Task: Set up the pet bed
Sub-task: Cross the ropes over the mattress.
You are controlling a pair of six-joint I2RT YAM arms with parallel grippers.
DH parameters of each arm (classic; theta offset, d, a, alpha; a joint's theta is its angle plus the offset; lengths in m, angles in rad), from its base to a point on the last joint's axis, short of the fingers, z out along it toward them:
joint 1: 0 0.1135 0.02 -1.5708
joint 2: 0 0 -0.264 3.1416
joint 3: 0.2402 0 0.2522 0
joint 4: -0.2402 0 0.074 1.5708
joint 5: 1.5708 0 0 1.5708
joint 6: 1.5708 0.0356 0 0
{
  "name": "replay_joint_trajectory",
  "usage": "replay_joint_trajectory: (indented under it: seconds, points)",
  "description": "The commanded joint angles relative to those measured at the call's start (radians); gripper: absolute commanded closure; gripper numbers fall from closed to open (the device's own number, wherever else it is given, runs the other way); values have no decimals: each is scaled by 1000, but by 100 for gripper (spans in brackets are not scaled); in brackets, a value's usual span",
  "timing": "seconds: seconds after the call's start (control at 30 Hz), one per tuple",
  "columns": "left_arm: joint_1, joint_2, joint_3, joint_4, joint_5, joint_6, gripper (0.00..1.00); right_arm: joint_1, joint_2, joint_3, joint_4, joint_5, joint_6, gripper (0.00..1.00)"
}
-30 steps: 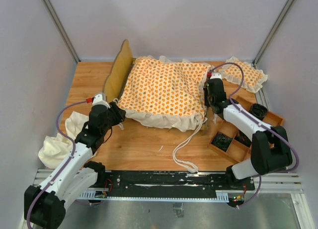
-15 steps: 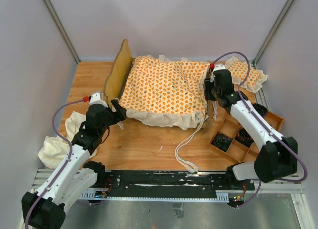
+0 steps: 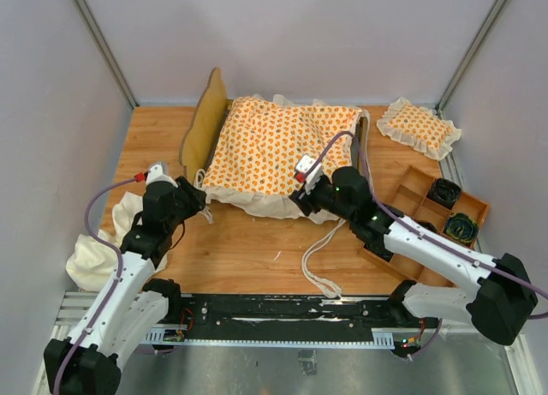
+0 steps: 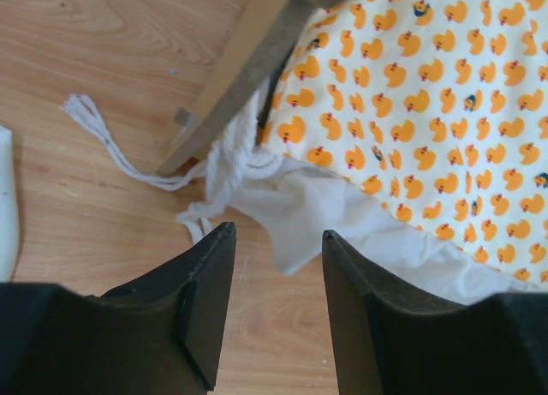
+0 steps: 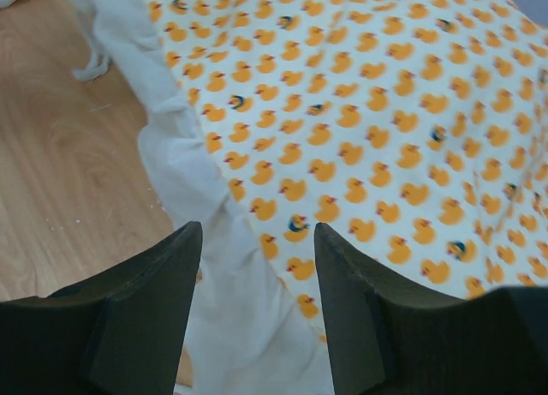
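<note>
The pet bed's light-wood frame (image 3: 208, 121) stands at the back left of the table, its headboard upright. The large duck-patterned cushion (image 3: 282, 151) with cream ruffle is draped over it, tie strings (image 3: 321, 256) trailing toward the front. My left gripper (image 3: 192, 203) is open just off the cushion's front left corner. In the left wrist view its fingers (image 4: 205, 284) frame bare wood and the ruffle corner (image 4: 300, 202), below the headboard edge (image 4: 244, 65). My right gripper (image 3: 304, 194) is open over the front ruffle (image 5: 240, 309), holding nothing; the cushion (image 5: 385, 112) fills its view.
A small square duck-patterned pillow (image 3: 419, 126) lies at the back right. A wooden divided tray (image 3: 402, 241) with dark items sits at the right. A plain cream cloth (image 3: 96, 251) is bunched at the left front. A knotted string (image 4: 107, 138) lies by the headboard.
My right arm swung from the cushion's right side round to its front edge and its jaws opened. My left gripper drew back slightly to the left; the cushion's right side dropped flatter.
</note>
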Motion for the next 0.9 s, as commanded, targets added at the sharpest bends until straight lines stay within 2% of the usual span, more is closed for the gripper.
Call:
replay_joint_trajectory:
  seconds: [0.0,0.13,0.3,0.53,0.6,0.63,0.67,0.7,0.73,0.8,0.87]
  points:
    - [96,-8,-49,41,124,-48,51,92,76,-36,234,-150,-208,42]
    - [157,7,-87,79,224,-66,50,173,202,-16,334,-181,-330,39]
    - [161,-16,-120,115,219,-74,47,278,394,65,356,-59,-548,37]
    - [161,5,-133,144,186,-85,45,289,553,77,493,135,-719,38]
    - [161,10,-140,154,171,-92,45,290,569,65,510,199,-762,46]
    - [161,15,-142,159,164,-93,45,290,563,53,512,215,-782,53]
    - [161,18,-144,162,157,-93,45,290,555,37,516,230,-798,63]
    - [161,23,-148,165,146,-90,45,290,544,22,520,246,-806,79]
    - [161,26,-150,167,141,-88,45,290,528,7,522,256,-805,87]
    - [161,37,-153,170,123,-85,45,290,483,-28,521,252,-772,96]
    - [161,53,-154,173,107,-82,45,290,432,-49,483,232,-733,99]
